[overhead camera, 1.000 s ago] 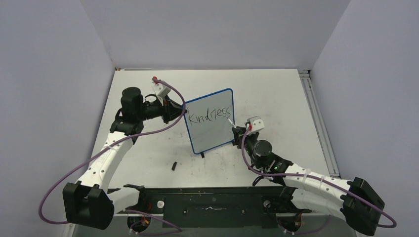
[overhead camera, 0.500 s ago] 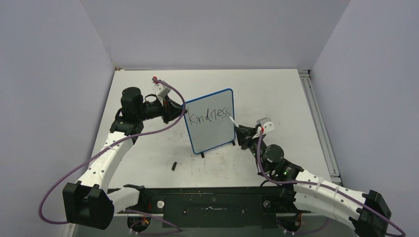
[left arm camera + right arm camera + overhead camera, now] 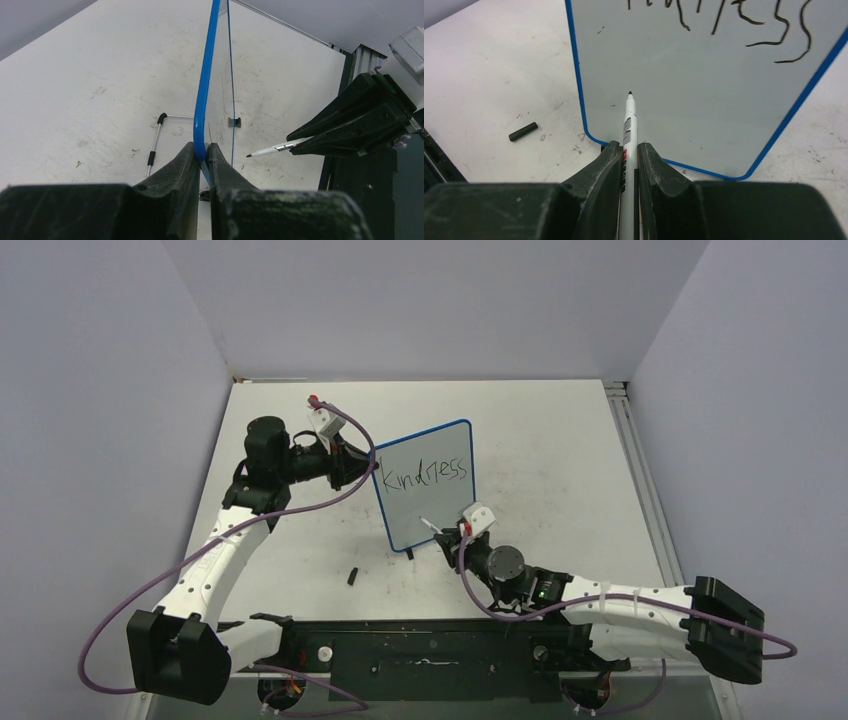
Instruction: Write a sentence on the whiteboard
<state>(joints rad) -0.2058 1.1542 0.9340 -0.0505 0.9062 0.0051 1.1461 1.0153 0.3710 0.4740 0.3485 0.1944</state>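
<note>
marker (image 3: 629,117) now lower left on whiteboard (image 3: 432,506)

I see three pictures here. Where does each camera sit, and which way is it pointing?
Top external: above and behind the arms, looking down at the table; both arms show, at the whiteboard.
Left wrist: on the left arm, looking along its left gripper, shut on the whiteboard's edge.
Right wrist: on the right arm, facing the whiteboard's written side; right gripper shut on the marker.
Shared: both wrist views show whiteboard and marker.
</note>
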